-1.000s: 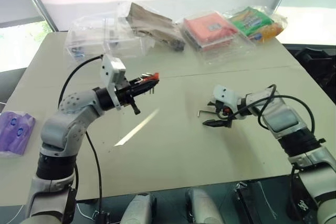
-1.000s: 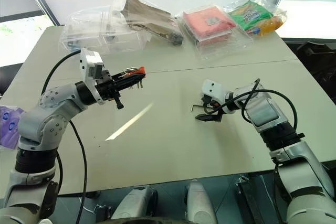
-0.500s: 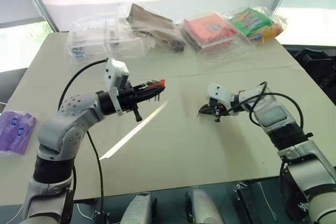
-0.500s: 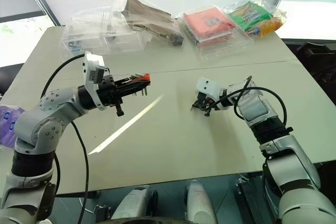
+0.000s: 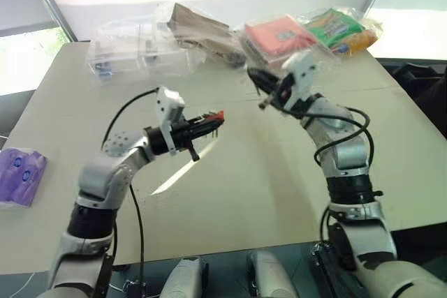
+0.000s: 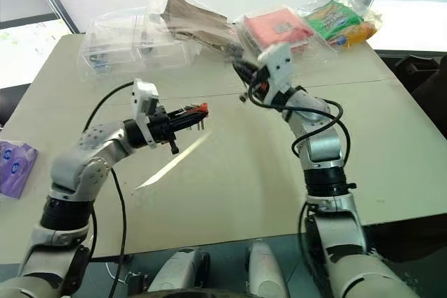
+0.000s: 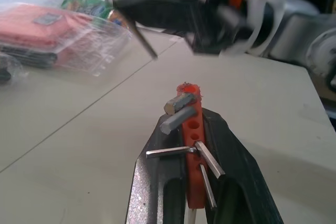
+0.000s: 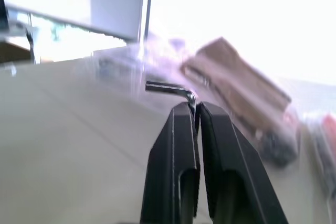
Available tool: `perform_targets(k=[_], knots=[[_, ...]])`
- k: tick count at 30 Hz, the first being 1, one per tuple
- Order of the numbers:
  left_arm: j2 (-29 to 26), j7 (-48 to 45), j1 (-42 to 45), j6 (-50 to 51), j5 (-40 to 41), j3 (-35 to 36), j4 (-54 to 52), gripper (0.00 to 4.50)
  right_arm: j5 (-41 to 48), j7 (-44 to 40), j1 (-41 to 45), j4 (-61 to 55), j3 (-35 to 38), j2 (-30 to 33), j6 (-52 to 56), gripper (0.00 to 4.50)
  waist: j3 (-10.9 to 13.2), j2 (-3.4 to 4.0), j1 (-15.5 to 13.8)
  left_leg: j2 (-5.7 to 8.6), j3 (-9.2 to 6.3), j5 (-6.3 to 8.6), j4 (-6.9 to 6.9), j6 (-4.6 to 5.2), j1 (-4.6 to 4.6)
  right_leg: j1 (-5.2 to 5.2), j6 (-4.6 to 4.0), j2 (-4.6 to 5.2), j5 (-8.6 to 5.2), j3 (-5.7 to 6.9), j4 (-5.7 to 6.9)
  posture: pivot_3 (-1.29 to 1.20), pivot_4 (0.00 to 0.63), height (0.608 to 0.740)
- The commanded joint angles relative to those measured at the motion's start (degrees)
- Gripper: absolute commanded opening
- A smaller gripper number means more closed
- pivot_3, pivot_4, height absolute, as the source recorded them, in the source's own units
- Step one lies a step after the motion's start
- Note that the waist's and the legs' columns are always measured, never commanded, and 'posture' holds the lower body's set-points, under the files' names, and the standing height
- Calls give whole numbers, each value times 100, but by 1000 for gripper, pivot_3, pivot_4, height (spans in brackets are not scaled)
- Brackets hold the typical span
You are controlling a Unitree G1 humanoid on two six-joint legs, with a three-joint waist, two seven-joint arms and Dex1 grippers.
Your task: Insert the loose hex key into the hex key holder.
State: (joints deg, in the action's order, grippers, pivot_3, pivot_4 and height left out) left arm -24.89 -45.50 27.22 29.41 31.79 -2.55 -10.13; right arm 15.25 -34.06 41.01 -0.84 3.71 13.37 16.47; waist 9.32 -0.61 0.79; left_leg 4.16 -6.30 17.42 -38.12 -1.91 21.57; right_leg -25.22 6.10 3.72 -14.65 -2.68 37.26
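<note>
The hex key holder (image 7: 190, 129) is a small red block with several metal keys sticking out. My left gripper (image 5: 207, 120) is shut on it and holds it above the table's middle, pointing right. The loose hex key (image 8: 170, 88) is a thin dark L-shaped rod pinched at its bend by my shut right gripper (image 8: 196, 109). That gripper (image 5: 257, 82) is raised above the table, pointing left and slightly up, a little beyond and to the right of the holder (image 5: 215, 115). In the left wrist view the right gripper (image 7: 152, 11) hangs above the holder with the key (image 7: 144, 38) slanting down; the two are apart.
Along the table's far edge lie clear plastic boxes (image 5: 133, 54), a brown packet (image 5: 202, 33), a pink-red packet in clear plastic (image 5: 279, 36) and a green snack bag (image 5: 339, 29). A purple pack (image 5: 21, 172) sits at the left edge. A seam (image 5: 349, 92) crosses the tabletop.
My right gripper shut on the loose hex key on the table, then lifted it up and to the left, toward the holder. The left gripper, still holding the holder, shifted slightly right and down.
</note>
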Motion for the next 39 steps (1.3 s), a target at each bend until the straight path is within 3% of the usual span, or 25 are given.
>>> perform_targets(k=[1, 4, 9, 24, 39], knots=[[70, -157, 235, -463, -267, -70, 232, 0, 941, 370, 196, -735, 403, -341, 482, 17, 0, 0, -1, 0, -1, 0, -1, 0, -1, 1, 0, 0, 0, 1, 0, 0, 150, 740], [170, -216, 426, -663, -393, -105, 495, 0, 1715, 450, 88, -1279, 402, -590, 1033, 17, 0, 1, 4, 0, -2, 0, -1, 0, 0, 1, 0, 1, 0, 1, 1, 0, 150, 740], [260, -265, 623, -730, -457, -66, 604, 0, 1906, 448, -233, -1593, 146, -658, 1112, 17, -1, 1, 23, 0, -3, 1, 3, 1, -1, 0, 0, 0, 0, 1, 1, 0, 150, 740], [259, -203, 714, -503, -368, 77, 459, 0, 462, 636, -782, -785, -617, -970, -911, 17, -1, 2, 32, 1, -1, 0, 2, 1, -2, -3, 0, -1, 0, 1, 7, 0, 150, 740], [285, -153, 796, -352, -340, 123, 396, 0, 178, 788, -919, -536, -811, -1112, -1430, 17, -1, 2, 37, 0, -1, 0, 3, 1, -3, -3, 0, -2, 0, 1, 7, 0, 150, 740]])
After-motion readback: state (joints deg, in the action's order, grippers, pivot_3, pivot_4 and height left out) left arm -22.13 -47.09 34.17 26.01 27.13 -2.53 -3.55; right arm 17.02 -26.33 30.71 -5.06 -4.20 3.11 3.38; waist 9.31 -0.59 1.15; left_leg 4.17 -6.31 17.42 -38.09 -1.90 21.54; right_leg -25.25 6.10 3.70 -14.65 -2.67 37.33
